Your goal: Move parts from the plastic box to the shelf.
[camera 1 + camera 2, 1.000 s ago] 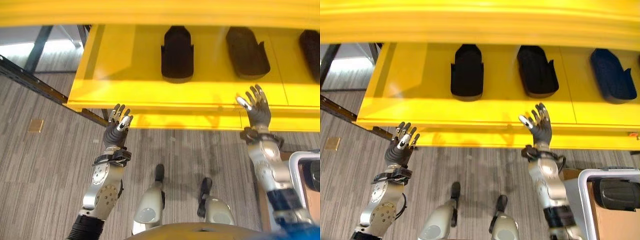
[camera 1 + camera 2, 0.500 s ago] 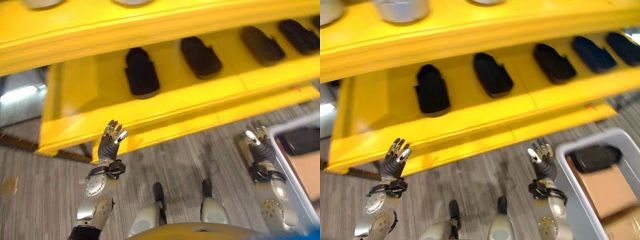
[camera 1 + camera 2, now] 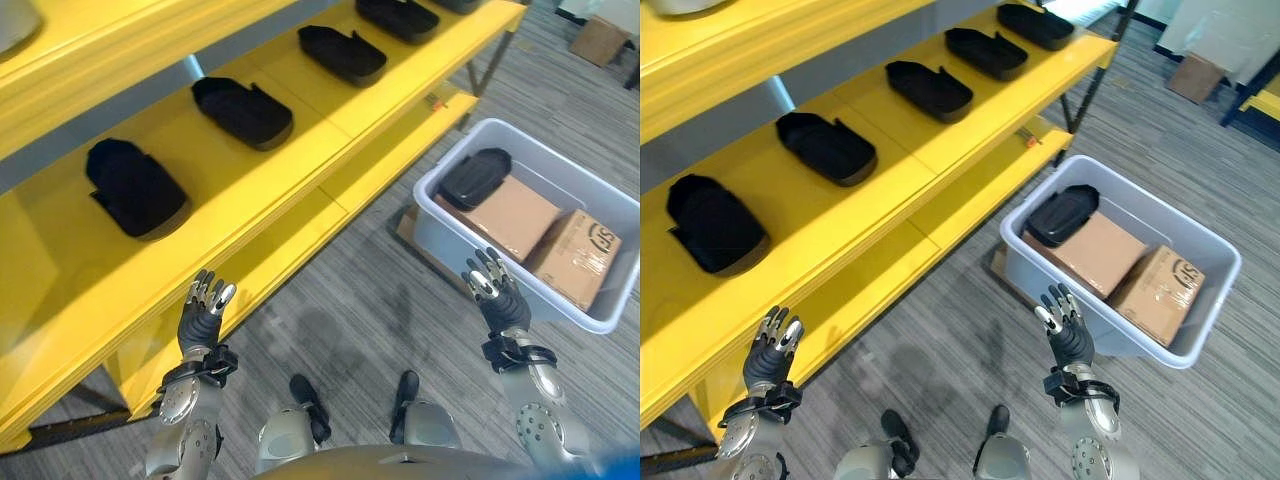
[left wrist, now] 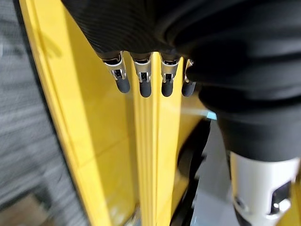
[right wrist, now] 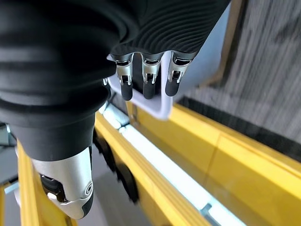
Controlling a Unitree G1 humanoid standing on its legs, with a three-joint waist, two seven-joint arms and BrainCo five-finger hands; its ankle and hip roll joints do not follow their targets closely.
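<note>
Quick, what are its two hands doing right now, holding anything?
Left hand: open, holding nothing, raised in front of the yellow shelf.
Right hand: open, holding nothing, raised near the plastic box.

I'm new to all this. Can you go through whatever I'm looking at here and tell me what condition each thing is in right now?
Left hand: open, holding nothing.
Right hand: open, holding nothing.
Plastic box: on cardboard, lidless.
Black part in the box: lying on one of two cardboard boxes.
Shelf: carries a row of black parts.
</note>
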